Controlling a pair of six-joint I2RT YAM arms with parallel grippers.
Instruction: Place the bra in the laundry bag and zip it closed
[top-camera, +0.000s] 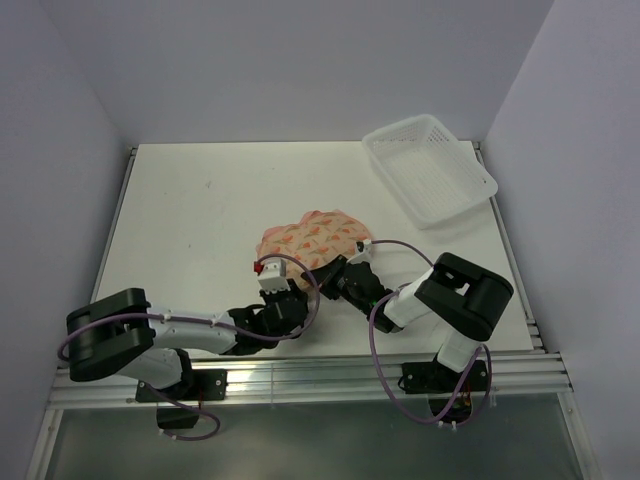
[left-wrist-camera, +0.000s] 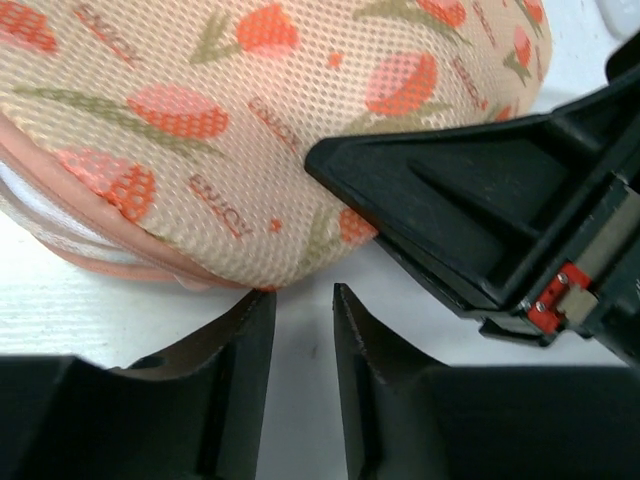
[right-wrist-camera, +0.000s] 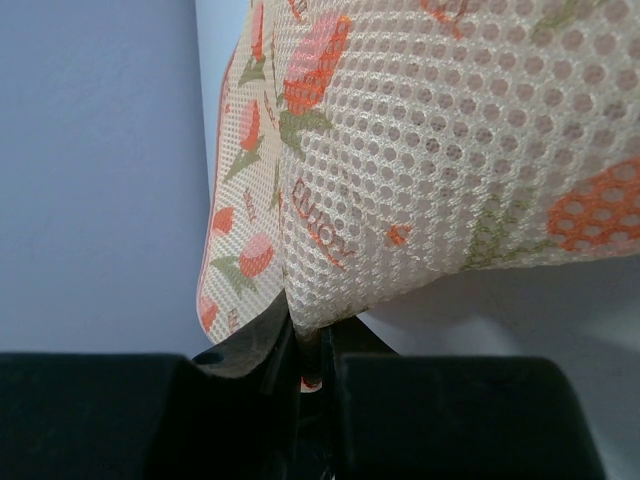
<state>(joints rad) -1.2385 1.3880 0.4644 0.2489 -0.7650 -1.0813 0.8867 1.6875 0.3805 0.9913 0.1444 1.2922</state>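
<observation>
Right gripper (right-wrist-camera: 305, 338) pinches laundry bag (right-wrist-camera: 450, 150) fabric, likely steadying it; left gripper (left-wrist-camera: 303, 300) slightly spread, empty, at bag's edge.

Left hand (left-wrist-camera: 302, 305) ajar, right hand (right-wrist-camera: 312, 345) clamped.

Near edge of the laundry bag (top-camera: 310, 238) behind the right jaws; contents unseen.

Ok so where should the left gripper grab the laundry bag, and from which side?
The pink zipper edge on the near rim of the laundry bag, probably. It curls out as a thin lip just above the table, right ahead of the left gripper and its open fingers, so come in low from the near side. The right gripper pinches the fabric beside it.
</observation>
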